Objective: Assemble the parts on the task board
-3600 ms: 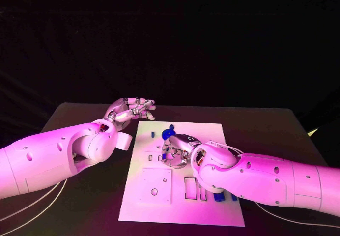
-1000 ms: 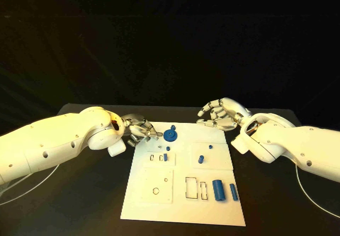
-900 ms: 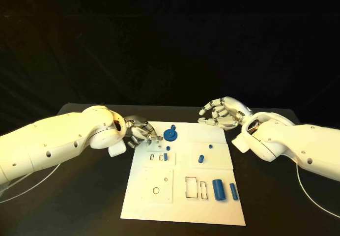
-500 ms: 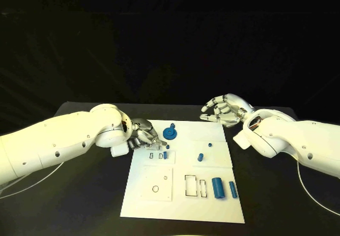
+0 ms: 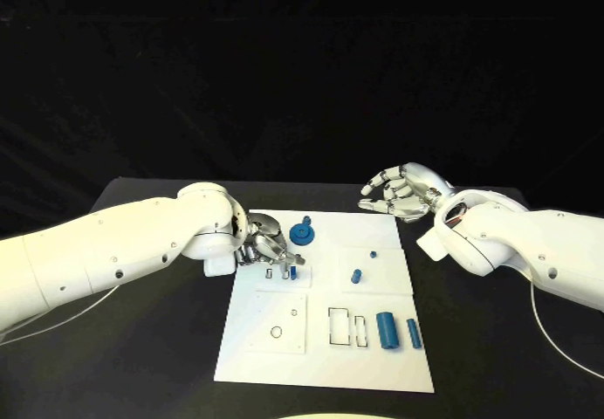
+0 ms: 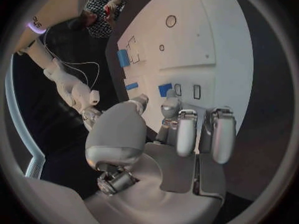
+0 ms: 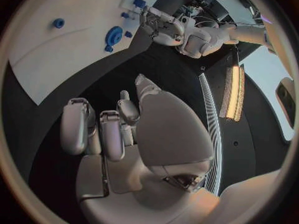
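Observation:
The white task board (image 5: pixel 330 349) lies in the middle of the table. My left hand (image 5: pixel 267 247) reaches over its far left part, its fingertips (image 6: pixel 169 107) just short of a small blue piece (image 5: pixel 291 272) standing by two narrow slots (image 6: pixel 197 91). I see nothing held in that hand. A round blue gear-like part (image 5: pixel 302 234) stands just beyond it. Two small blue pegs (image 5: pixel 355 278) sit right of centre, and two blue cylinders (image 5: pixel 387 332) lie near the right edge. My right hand (image 5: pixel 401 192) hovers past the board's far right corner, fingers loosely bent and holding nothing.
The board (image 7: pixel 56 59) carries a large square plate with two holes (image 5: pixel 279 321) at its near left and two empty rectangular slots (image 5: pixel 339 325) beside the cylinders. Black table (image 5: pixel 151 349) surrounds the board on all sides. The left arm (image 5: pixel 113 253) lies along the table's left side.
The right hand has left the middle of the board and now hangs beyond its far right corner. The left hand has come down onto the board to the small slots.

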Controlling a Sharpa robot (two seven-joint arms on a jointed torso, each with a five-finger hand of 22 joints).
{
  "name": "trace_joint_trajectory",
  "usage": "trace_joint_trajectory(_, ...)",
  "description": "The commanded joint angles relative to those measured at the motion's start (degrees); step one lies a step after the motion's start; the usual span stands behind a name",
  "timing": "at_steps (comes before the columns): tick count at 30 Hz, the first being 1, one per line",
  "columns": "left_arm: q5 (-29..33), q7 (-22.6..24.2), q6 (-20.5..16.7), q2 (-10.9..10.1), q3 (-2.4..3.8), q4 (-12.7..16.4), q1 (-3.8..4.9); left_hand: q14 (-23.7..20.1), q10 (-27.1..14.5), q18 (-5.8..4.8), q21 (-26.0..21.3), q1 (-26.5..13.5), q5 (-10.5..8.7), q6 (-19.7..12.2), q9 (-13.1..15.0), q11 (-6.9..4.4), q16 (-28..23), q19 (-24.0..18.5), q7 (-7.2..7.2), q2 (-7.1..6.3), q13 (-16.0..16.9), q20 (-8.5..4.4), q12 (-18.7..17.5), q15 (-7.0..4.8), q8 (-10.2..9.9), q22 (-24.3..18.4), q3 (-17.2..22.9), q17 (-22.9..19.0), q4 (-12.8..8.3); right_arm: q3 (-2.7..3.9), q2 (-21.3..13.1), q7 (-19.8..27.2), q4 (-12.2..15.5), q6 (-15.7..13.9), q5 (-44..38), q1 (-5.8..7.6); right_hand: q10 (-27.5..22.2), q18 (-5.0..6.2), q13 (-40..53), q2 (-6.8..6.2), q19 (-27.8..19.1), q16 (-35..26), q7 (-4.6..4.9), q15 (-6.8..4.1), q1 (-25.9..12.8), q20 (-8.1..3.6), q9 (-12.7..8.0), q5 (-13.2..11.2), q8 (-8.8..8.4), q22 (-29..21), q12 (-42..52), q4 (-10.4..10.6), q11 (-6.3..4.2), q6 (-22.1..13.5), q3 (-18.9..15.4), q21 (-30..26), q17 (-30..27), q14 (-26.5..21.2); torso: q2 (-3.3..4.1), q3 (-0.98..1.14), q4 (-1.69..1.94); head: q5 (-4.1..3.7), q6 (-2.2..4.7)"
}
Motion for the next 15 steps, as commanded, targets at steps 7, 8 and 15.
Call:
trace_joint_trajectory(7,-1.3,-1.1,2.5,1.2,-0.28,-0.4,0.22,5.7,1.3,-1.04,0.4,0.0,-0.17,0.0,1.1,-0.15,0.5,4.7,-0.46,1.13,1.9,-0.54,1.6,-0.45,1.0,12.2,-1.2,13.9,0.0,0.02,-0.1,-0.5,-0.1,0.6,-1.4,0.03,0.2,-0.06,0.0,0.08,-0.3,-0.2,0.13,-0.31,0.0,-0.07,0.0,0.3,-0.09,4.5,0.0,0.0,0.12,-0.3,0.3,-0.4,5.6,3.9,0.0,0.01,-0.01,-0.13,-0.28)
trace_joint_trajectory(8,-1.3,-1.1,2.5,1.2,-0.3,-0.4,0.22,5.7,1.3,-1.05,0.4,0.0,-0.16,0.0,1.2,-0.16,0.5,4.7,-0.47,1.18,1.9,-0.56,1.6,-0.46,1.0,12.2,-1.2,13.9,0.0,0.02,-0.1,-0.5,-0.1,0.6,-1.4,0.04,0.2,-0.06,0.0,0.08,-0.3,-0.2,0.13,-0.31,0.0,-0.07,0.0,0.3,-0.09,4.5,0.0,0.0,0.12,-0.3,0.3,-0.4,5.6,3.9,0.01,0.02,-0.02,-0.14,-0.28)
trace_joint_trajectory(15,-1.2,-1.2,2.7,1.7,-0.38,-0.7,0.22,5.7,1.2,-1.06,0.4,0.7,-0.12,-0.3,1.7,-0.19,0.5,4.7,-0.51,1.46,2.0,-0.6,1.7,-0.5,1.3,12.3,-1.5,14.0,-0.1,0.02,-0.1,-0.6,-0.2,0.7,-1.6,0.04,0.1,-0.03,-0.2,0.02,-0.4,-0.2,0.15,-0.29,-0.1,-0.07,0.0,0.3,-0.14,4.4,-0.1,0.0,0.14,-0.4,0.4,-0.5,5.4,3.9,-0.01,0.03,0.0,-0.22,-0.41)
